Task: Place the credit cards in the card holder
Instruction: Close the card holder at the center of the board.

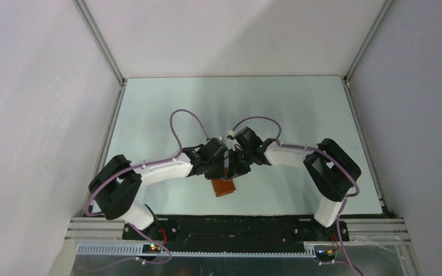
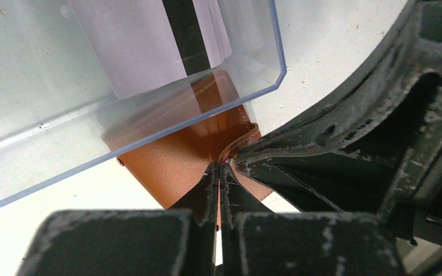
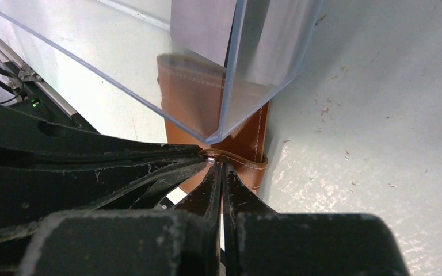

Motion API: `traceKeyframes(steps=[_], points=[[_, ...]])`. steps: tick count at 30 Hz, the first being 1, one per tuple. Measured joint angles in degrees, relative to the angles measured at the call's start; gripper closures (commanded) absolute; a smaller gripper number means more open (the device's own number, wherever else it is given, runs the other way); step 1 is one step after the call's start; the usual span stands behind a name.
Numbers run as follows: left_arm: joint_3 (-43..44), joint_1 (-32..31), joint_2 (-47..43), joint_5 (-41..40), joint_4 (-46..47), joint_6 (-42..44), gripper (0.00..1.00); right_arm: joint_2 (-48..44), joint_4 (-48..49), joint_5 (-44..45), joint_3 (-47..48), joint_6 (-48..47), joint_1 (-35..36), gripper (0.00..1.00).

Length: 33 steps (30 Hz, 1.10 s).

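The card holder [image 1: 224, 187], a tan-brown leather wallet, lies on the table between the two arms. My left gripper [image 1: 221, 167] is shut on its edge; in the left wrist view the fingertips [image 2: 220, 168] pinch the leather of the wallet [image 2: 172, 164]. My right gripper [image 1: 237, 166] is shut on the same wallet; in the right wrist view it [image 3: 218, 165] nips the stitched fold of the wallet [image 3: 247, 155]. Pale credit cards [image 2: 144, 46] with a dark stripe sit inside a clear plastic box [image 2: 253, 63] just beyond the wallet. The cards [image 3: 201, 29] and box [image 3: 265, 63] also show in the right wrist view.
The pale green table [image 1: 299, 115] is walled by white panels with metal rails at its edges [image 1: 357, 126]. The arm bases stand on a black mount at the near edge [image 1: 236, 230]. Each gripper's body crowds the other's wrist view.
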Motion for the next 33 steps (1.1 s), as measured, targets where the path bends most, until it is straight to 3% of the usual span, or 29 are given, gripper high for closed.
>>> traceKeyframes(steps=[33], points=[[1.79, -0.04, 3.37, 0.48, -1.51, -3.43, 1.0, 3.06, -3.37, 1.11, 3.21, -0.94, 0.81, 1.0]])
